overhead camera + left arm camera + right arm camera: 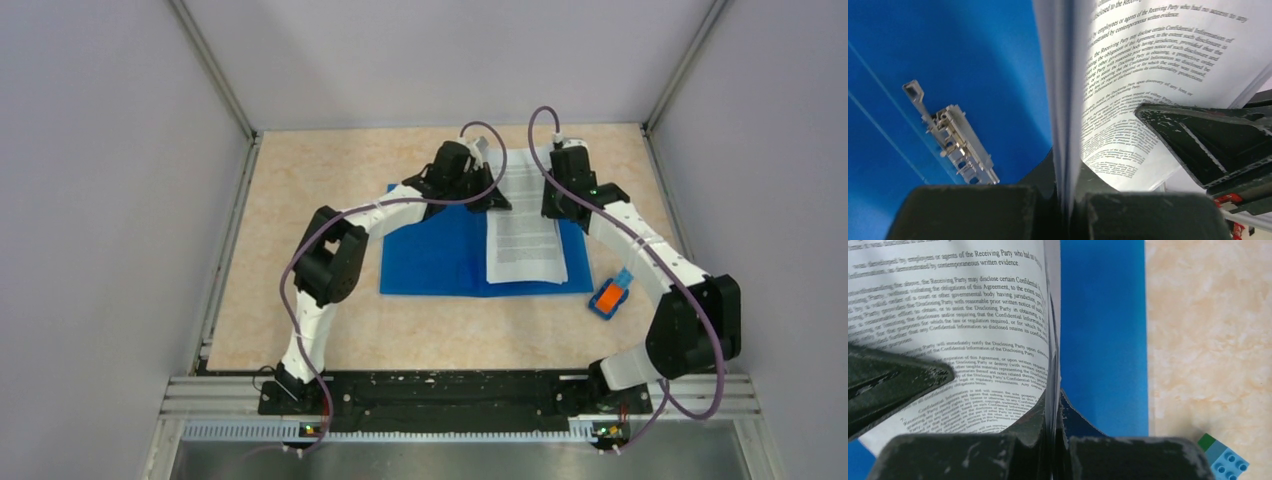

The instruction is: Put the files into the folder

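Observation:
The files (pixel 525 225), white sheets with black text, lie over the right part of the open blue folder (pixel 435 260), their far end lifted. My left gripper (pixel 490 185) is shut on the stack's far left edge; the left wrist view shows the files (pixel 1158 65) pinched edge-on between its jaws above the folder (pixel 973 65) and its metal clip (pixel 955 137). My right gripper (pixel 553 190) is shut on the stack's far right edge; the right wrist view shows the files (pixel 963 315) clamped in its jaws over the folder (pixel 1103 330).
A small orange-and-blue object (pixel 610 296) lies on the beige table (pixel 300 200) right of the folder; it also shows in the right wrist view (pixel 1225 460). Grey walls enclose the table on three sides. The other gripper's finger (pixel 1218 140) is close by.

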